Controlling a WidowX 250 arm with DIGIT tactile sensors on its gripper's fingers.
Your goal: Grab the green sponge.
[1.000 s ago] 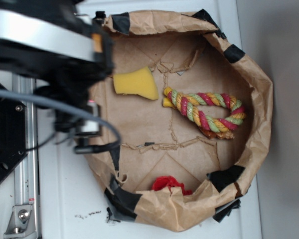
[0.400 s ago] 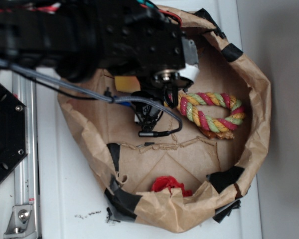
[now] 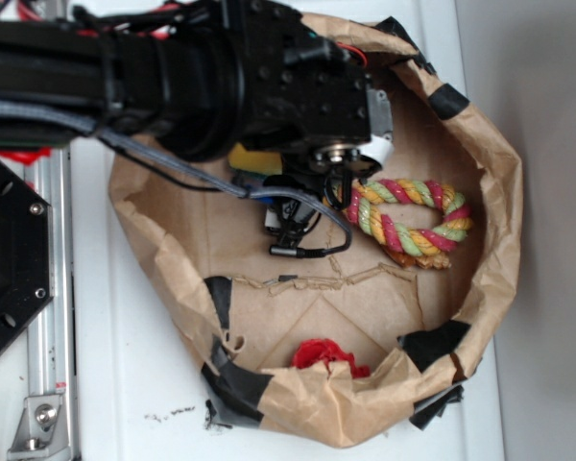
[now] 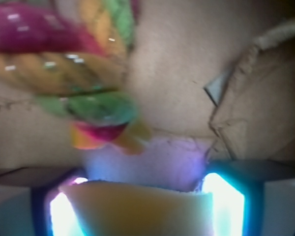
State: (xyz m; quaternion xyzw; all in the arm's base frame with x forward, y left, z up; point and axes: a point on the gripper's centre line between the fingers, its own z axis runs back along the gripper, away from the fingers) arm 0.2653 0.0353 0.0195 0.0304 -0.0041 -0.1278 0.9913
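The green sponge (image 4: 142, 214), really yellow foam, fills the bottom of the wrist view, lying between my two glowing fingers (image 4: 226, 201). My gripper (image 4: 145, 206) is open around it, one finger close on each side. In the exterior view my arm and gripper (image 3: 317, 178) hang over the sponge. Only a yellow sliver of the sponge (image 3: 254, 158) shows under the arm.
Everything lies in a brown paper bag with a rolled-down rim (image 3: 499, 192). A braided rope toy (image 3: 408, 216) lies just right of the gripper and shows blurred in the wrist view (image 4: 64, 59). A red cloth lump (image 3: 322, 353) sits at the near rim. The bag wall (image 4: 255, 98) rises nearby.
My arm swung from the bag's left edge to over the sponge, covering it. In the last half second it shifted slightly right.
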